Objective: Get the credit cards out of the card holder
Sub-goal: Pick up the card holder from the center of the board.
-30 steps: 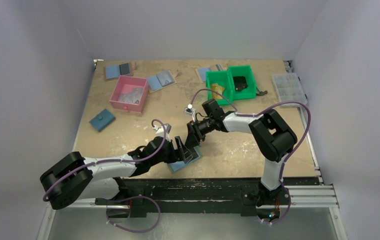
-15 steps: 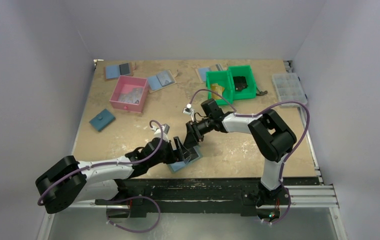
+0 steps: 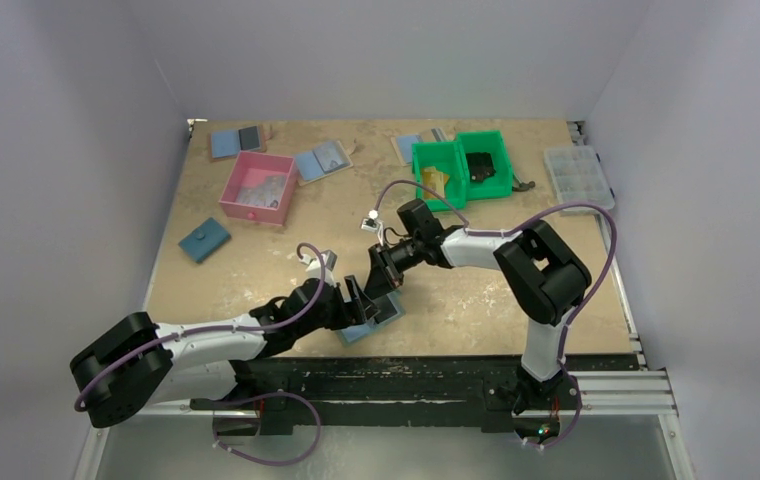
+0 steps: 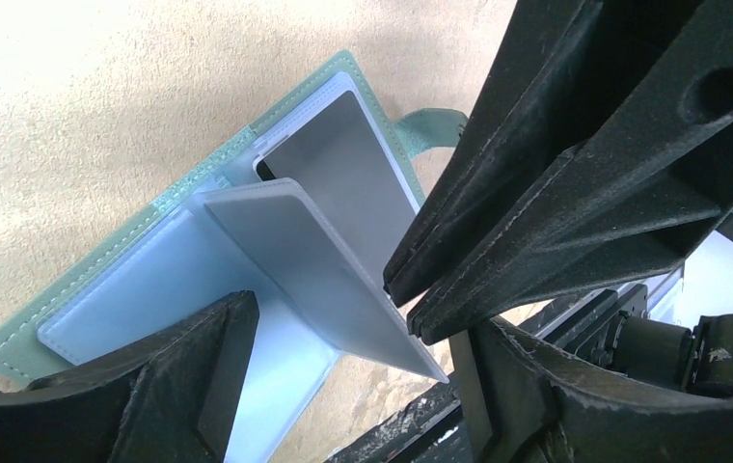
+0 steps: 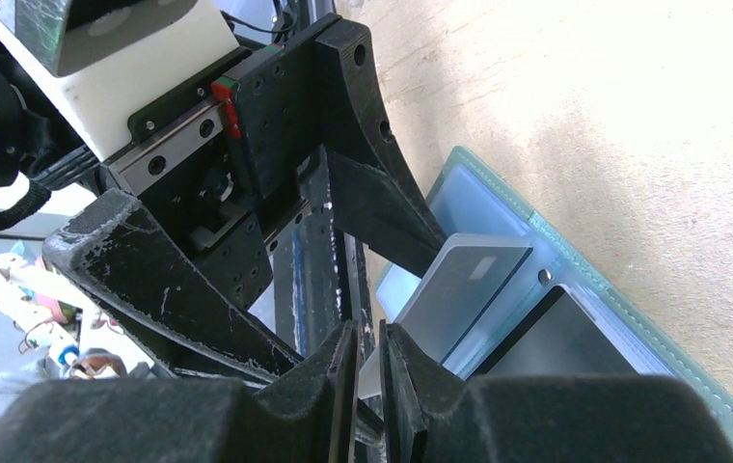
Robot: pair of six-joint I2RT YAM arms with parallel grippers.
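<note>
Right gripper (image 4: 401, 294) is closing to pinch the tilted grey credit card (image 4: 314, 260) by its edge. The card holder (image 4: 83, 299) lies open on the counter (image 3: 256, 260), lower centre. Left gripper (image 4: 353, 333) is splayed and empty astride it. Best bet: slide the card out along the pocket, holder pinned flat.

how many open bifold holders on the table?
4. The card holder at the near edge; three folders along the far edge: one far left, one right of the pink bin, one left of the green bin. Bins may hide more.
</note>
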